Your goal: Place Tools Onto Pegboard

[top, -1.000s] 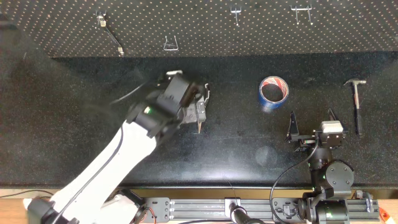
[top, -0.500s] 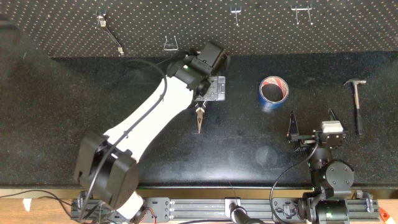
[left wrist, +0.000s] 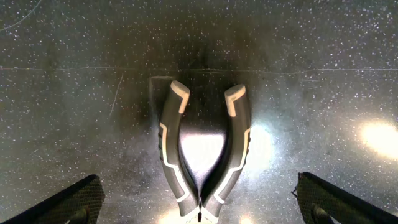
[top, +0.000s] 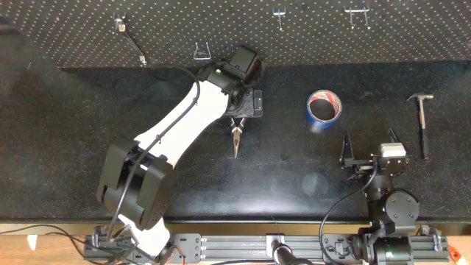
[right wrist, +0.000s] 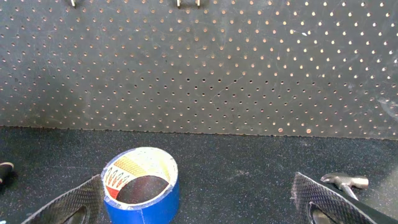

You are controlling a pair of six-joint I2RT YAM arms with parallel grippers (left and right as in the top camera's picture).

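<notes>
Shifted only slightly just now: left gripper [left wrist: 199, 202], now poised over the pliers [top: 235, 140], fingers spread wide, nothing pinched. Pliers flat on the table [top: 73, 147], just short of the pegboard [top: 235, 29]. Done: wrench [top: 131, 40] hung on the board. Left to do: pliers, tape roll [top: 315, 124] and hammer [top: 422, 129], all on the table; three hooks [top: 202, 51] bare. Right gripper [top: 369, 143] parked near its base, fingers spread. Legible writing: none; tape's printed pattern unreadable
</notes>
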